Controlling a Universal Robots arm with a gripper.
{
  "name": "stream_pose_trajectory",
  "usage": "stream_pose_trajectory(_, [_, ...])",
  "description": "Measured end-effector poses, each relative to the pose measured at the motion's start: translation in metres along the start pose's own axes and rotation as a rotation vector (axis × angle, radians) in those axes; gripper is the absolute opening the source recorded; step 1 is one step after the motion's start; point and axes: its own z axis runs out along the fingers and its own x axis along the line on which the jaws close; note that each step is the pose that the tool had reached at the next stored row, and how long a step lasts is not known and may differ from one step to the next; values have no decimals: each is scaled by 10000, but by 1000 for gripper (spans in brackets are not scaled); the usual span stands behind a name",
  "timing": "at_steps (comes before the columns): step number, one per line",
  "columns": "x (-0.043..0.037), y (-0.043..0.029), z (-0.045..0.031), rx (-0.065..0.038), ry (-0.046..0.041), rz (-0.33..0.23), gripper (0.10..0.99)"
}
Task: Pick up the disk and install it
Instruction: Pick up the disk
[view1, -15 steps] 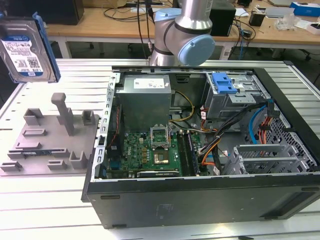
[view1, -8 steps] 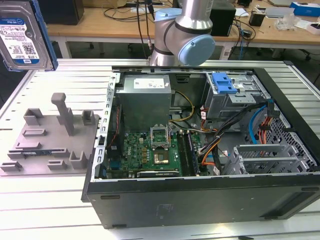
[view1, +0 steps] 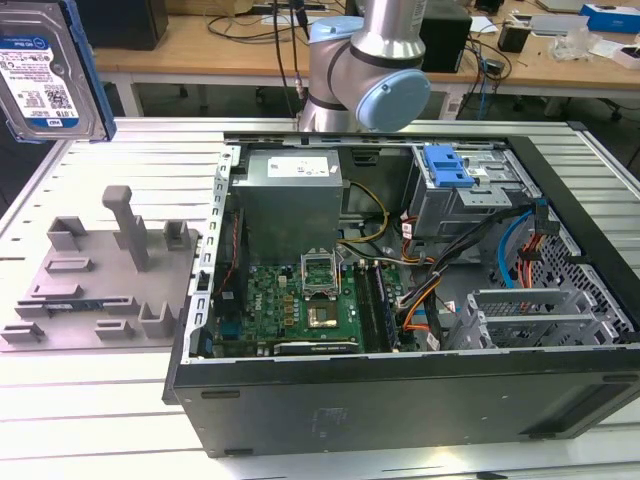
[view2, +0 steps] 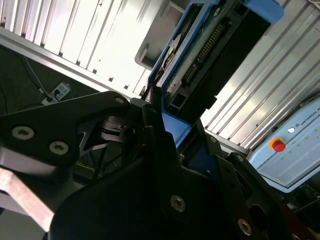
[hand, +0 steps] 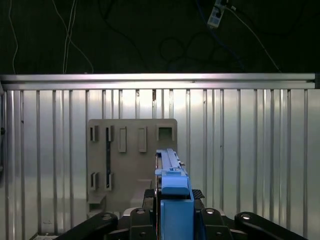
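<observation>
1. Ribbed metal table (view1: 90, 400) carries an open computer case (view1: 400, 400) lying on its side. A grey holder plate (view1: 100, 290) sits on the exterior view's left, and workbenches with cables stand behind.
2. At the exterior view's upper left corner, the disk (view1: 45, 75) hangs in the air with its white-and-blue label facing the camera. It is clear of the grey holder plate and well apart from the case.
3. Judged from this, the pick-up is done and the install is not: the disk is off its holder and nowhere near a bay.
4. In both wrist views the gripper (view2: 172, 127) is closed narrowly on the blue frame at one end of the disk (view2: 215, 55). Its black fingers (view2: 155, 145) press on either side of the frame.
5. In the first wrist view the disk (hand: 170, 165) stands edge-on between the gripper (hand: 172, 192) fingers, with the holder plate (hand: 130, 160) lying on the table past it.
6. The drive cage with a blue tab (view1: 447, 165) sits in the far corner of the case, beside the power supply box (view1: 290, 200). The robot arm (view1: 375, 60) stands behind the case.
7. My judgement is that the carry calls for a firm grip, since the hold is at one end only. It also needs clearance over the case wall and loose cables, and the disk must be lined up squarely with its bay.
</observation>
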Motion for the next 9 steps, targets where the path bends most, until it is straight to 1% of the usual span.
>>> stream_pose_trajectory(1, [17,-28,-2,0,9,-3,365])
stream_pose_trajectory(3, [103,-153,-20,-11,9,-3,365])
stream_pose_trajectory(4, [152,-203,-25,-15,8,-2,365])
stream_pose_trajectory(5, [216,-272,-25,-18,8,-4,365])
stream_pose_trajectory(6, [285,-354,-24,-17,8,-2,365])
stream_pose_trajectory(7, [358,-456,-23,-18,8,-2,365])
stream_pose_trajectory(8, [438,-597,-22,-18,9,-3,365])
stream_pose_trajectory(9, [476,-673,-22,-18,9,-3,365])
